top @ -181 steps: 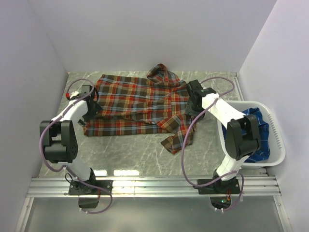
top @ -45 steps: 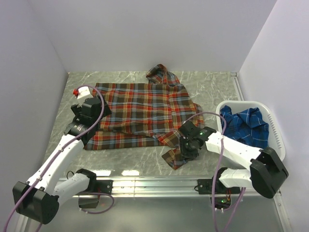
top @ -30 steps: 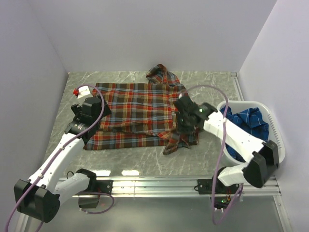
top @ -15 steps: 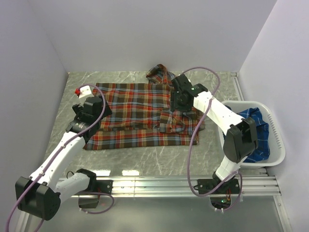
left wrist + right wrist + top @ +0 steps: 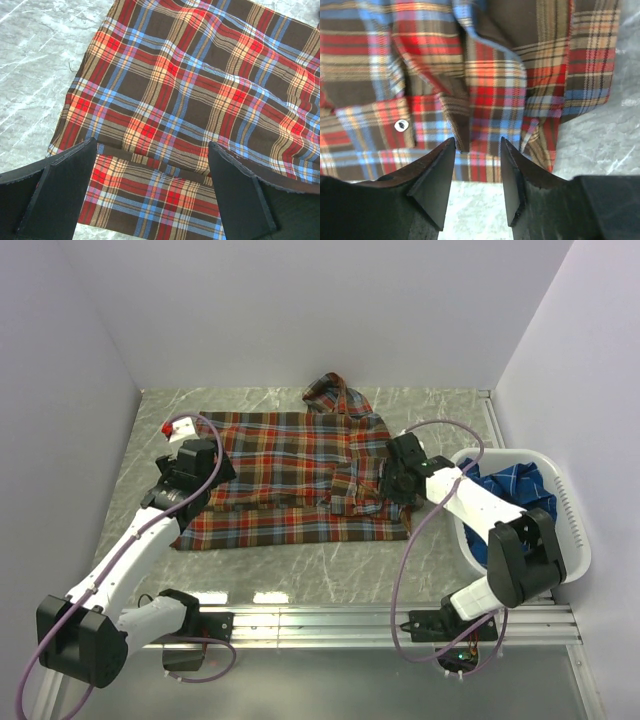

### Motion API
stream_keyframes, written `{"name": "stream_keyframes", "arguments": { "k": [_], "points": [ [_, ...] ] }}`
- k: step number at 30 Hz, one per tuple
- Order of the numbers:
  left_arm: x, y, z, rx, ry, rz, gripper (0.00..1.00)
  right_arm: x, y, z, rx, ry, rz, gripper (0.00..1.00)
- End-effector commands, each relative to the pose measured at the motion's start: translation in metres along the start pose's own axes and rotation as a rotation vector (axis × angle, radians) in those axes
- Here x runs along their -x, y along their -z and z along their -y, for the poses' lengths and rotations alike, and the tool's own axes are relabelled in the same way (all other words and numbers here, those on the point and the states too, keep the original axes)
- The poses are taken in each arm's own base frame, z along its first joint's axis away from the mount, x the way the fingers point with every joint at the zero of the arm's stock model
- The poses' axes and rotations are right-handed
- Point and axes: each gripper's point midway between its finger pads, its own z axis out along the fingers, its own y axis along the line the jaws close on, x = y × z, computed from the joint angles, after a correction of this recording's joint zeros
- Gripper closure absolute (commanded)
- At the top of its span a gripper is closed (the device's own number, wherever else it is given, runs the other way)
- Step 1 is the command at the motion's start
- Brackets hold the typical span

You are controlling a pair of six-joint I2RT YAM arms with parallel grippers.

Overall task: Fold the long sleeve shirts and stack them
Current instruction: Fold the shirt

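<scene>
Your left gripper (image 5: 152, 150) hangs spread wide over the red plaid shirt (image 5: 280, 470); your right gripper (image 5: 477, 147), parted and empty, hovers there too. The blue shirt (image 5: 515, 490) lies in the basket (image 5: 577, 540).

The red-orange plaid shirt (image 5: 280, 475) lies spread flat, its hem edge under the left gripper (image 5: 151, 145); one sleeve lies folded over its body just ahead of the right gripper (image 5: 477, 142), a white button showing; the blue plaid shirt (image 5: 520, 490) sits crumpled off to the right gripper's right.
</scene>
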Motion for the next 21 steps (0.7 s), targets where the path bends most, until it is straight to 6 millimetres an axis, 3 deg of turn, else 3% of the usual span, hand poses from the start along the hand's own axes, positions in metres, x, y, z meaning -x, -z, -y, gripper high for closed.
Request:
{"name": "stream_keyframes", "arguments": {
  "k": [1, 6, 10, 14, 15, 18, 19, 21],
  "points": [
    [0.017, 0.004, 0.009, -0.04, 0.01, 0.035, 0.01, 0.026, -0.009, -0.023, 0.106, -0.059, 0.089, 0.53],
    [0.016, 0.003, 0.008, -0.038, 0.009, 0.031, 0.01, 0.021, -0.03, -0.026, 0.102, -0.063, 0.052, 0.58],
    [0.015, 0.003, 0.01, -0.046, 0.009, 0.027, 0.01, 0.02, -0.032, -0.032, 0.128, -0.053, 0.042, 0.64],
    [0.013, 0.002, 0.01, -0.045, 0.006, 0.018, 0.01, 0.024, -0.031, -0.033, 0.123, -0.035, 0.039, 0.97],
    [0.013, 0.002, 0.011, -0.047, 0.007, 0.019, 0.01, 0.026, -0.029, -0.034, 0.123, -0.028, 0.036, 1.0],
    [0.013, 0.002, 0.011, -0.05, 0.004, 0.016, 0.01, 0.053, -0.012, -0.047, 0.147, -0.018, 0.081, 1.0],
    [0.013, 0.002, 0.011, -0.049, 0.004, 0.016, 0.01, 0.074, 0.0, -0.056, 0.164, -0.018, 0.127, 1.0],
    [0.013, 0.002, 0.011, -0.048, 0.005, 0.017, 0.01, 0.091, 0.008, -0.055, 0.131, -0.026, 0.156, 1.0]
  ]
}}
